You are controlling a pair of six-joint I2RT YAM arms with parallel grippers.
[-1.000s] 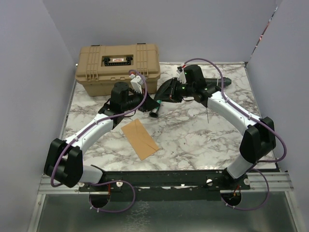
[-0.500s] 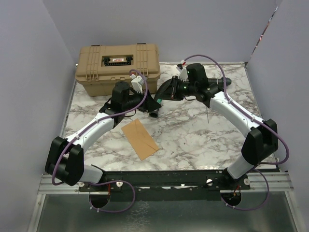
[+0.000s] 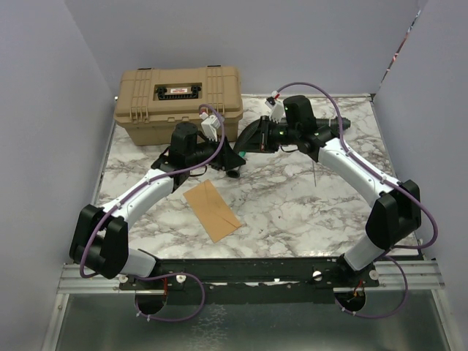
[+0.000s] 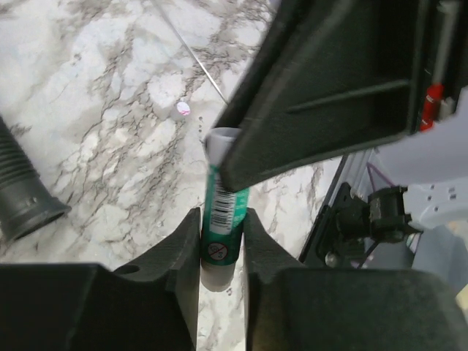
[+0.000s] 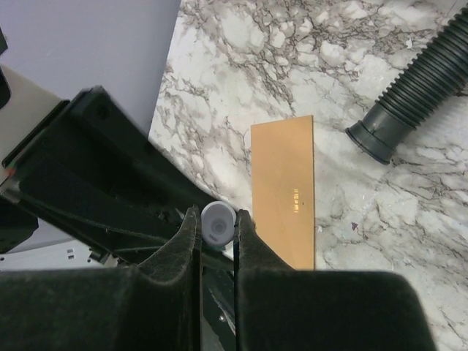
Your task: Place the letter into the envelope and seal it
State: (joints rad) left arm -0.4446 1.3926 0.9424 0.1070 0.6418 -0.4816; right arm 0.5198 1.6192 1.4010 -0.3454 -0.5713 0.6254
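Observation:
The orange-tan envelope [image 3: 212,210] lies flat on the marble table, near the front; the right wrist view shows it too [image 5: 284,190]. No separate letter shows; it is hidden or out of view. Both grippers meet above the table on a green glue stick [image 4: 223,216]. My left gripper [image 4: 221,241] is shut on its green body, near the white end. My right gripper [image 5: 217,227] is shut on the grey round end [image 5: 217,221]. In the top view the left gripper [image 3: 232,161] and right gripper [image 3: 246,146] sit tip to tip beyond the envelope.
A tan toolbox [image 3: 179,102] stands closed at the back left, close behind the left wrist. A black corrugated hose [image 5: 417,95] lies across the table under the arms, its open end [image 3: 232,173] near the grippers. A thin metal rod [image 3: 314,175] lies at the right.
The left wrist has edged a little toward the toolbox and the right wrist has drawn slightly back. The envelope has not moved.

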